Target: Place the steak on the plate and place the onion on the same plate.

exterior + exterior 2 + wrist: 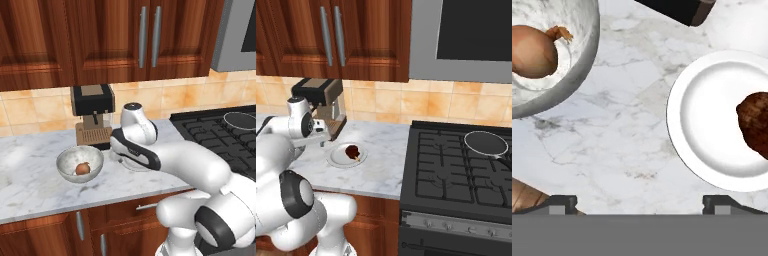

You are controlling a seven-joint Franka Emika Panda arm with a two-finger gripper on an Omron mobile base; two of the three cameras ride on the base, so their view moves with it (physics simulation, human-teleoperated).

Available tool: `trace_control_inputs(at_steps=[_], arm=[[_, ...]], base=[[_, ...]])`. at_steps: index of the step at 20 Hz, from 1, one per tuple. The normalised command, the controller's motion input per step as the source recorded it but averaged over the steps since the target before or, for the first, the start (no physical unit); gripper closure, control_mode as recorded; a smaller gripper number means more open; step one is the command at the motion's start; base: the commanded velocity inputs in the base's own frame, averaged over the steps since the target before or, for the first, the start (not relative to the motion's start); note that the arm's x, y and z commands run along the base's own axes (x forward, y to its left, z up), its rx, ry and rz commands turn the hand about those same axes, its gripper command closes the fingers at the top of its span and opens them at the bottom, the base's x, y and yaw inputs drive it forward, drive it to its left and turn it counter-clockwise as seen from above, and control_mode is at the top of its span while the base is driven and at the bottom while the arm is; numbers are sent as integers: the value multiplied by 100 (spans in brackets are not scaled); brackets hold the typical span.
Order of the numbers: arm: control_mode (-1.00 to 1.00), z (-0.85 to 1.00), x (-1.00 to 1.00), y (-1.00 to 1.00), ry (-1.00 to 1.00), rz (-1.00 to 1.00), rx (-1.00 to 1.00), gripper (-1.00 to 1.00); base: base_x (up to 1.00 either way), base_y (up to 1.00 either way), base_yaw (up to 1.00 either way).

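Spread empty, the tool [640,202] hung over bare tabletop [622,140]; the steak [755,122] lay plated; reaching into the bowl [582,65], a clipped rim could roll the onion [532,50].

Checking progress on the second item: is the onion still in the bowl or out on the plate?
In the bowl. The onion lies inside it; the plate holds just the steak.

Even, soft rendered light fills all three views, bright without harsh glare. The marble counter [30,175] carries only faint shadows. The plate [712,125] shows smooth shading inside its rim. Everything is sharp; edges show no distortion.
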Motion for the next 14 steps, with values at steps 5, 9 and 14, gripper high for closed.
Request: trace_control_inputs(at_steps=[5, 9, 14], arm=[[-100, 0, -1, 70, 0, 0, -2, -100], [-100, 3, -6, 58, 0, 0, 0, -100], [-100, 4, -8, 64, 0, 6, 0, -100]], base=[[0, 0, 0], [0, 0, 0], [0, 0, 0]])
